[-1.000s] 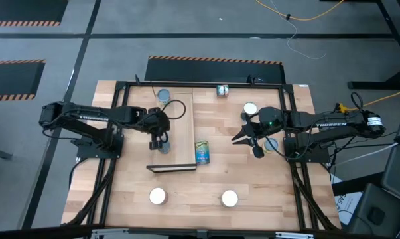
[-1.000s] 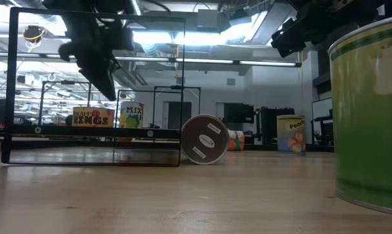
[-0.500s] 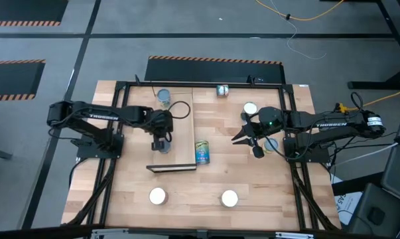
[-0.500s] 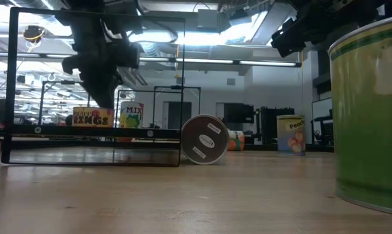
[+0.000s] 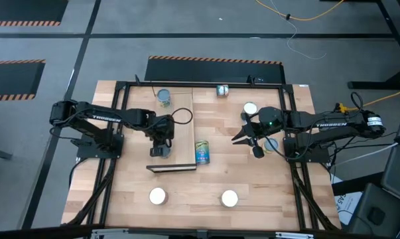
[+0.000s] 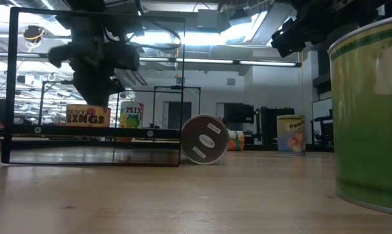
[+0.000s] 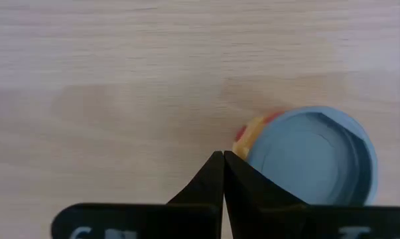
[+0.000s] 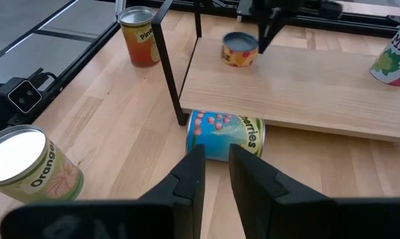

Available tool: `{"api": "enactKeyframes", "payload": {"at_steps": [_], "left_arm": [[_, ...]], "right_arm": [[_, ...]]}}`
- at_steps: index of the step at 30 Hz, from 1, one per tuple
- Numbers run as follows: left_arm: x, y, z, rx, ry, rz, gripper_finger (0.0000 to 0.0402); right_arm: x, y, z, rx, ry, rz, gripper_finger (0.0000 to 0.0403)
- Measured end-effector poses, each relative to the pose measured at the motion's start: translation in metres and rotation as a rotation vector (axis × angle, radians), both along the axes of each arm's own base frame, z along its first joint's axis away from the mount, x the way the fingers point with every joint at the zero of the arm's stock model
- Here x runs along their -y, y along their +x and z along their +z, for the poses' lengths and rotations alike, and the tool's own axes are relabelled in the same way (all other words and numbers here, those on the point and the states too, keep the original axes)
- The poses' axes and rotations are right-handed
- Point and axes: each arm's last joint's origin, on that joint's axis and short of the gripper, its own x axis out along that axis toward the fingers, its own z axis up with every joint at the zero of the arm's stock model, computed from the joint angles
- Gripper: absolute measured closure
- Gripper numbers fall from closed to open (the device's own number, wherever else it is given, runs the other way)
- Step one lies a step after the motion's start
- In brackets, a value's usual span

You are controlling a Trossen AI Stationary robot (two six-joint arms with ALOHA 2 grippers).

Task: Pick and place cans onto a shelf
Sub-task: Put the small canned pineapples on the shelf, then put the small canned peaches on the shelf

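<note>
A butcher-block table (image 5: 253,179) filled the high view, with grey floor around it. The shelf (image 5: 180,143), a raised plank on a dark frame, lay on the table's left half.

The left gripper (image 5: 162,141) hung over the shelf's near part with its fingers pressed together and nothing between them. A small can (image 7: 306,156) with a grey-blue top stood upright on the plank just beside the fingertips, so it appeared to be set down and let go. A second can (image 5: 163,97) stood at the shelf's far end, which left the middle free for more.

The right gripper (image 8: 215,166) waited over the table's right half, fingers slightly parted and empty. It faced a blue-labelled can (image 5: 201,152) lying on its side against the shelf's right edge. That one looked likely to roll when gripped. Two white-topped cans (image 5: 158,196) stood well apart near the table's near edge, not yet shelved.
</note>
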Motion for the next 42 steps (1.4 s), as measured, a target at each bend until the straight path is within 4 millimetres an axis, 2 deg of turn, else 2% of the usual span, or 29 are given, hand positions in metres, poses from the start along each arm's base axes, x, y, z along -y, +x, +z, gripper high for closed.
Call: {"api": "enactKeyframes", "payload": {"at_steps": [10, 22, 30, 42], "left_arm": [[0.020, 0.001, 0.000, 0.004, -0.028, -0.085, 0.0400], [0.016, 0.001, 0.013, 0.109, 0.073, -0.073, 0.0400], [0.013, 0.003, 0.032, 0.274, 0.118, -0.039, 0.0392], [0.009, 0.025, 0.056, 0.598, 0.225, 0.045, 0.0367]], "right_arm": [[0.000, 0.000, 0.000, 0.000, 0.000, 0.000, 0.0330], [0.000, 0.000, 0.000, -0.006, 0.003, -0.001, 0.0330], [0.000, 0.000, 0.000, -0.008, 0.004, -0.001, 0.0330], [0.000, 0.000, 0.001, 0.003, 0.004, -0.002, 0.0329]]}}
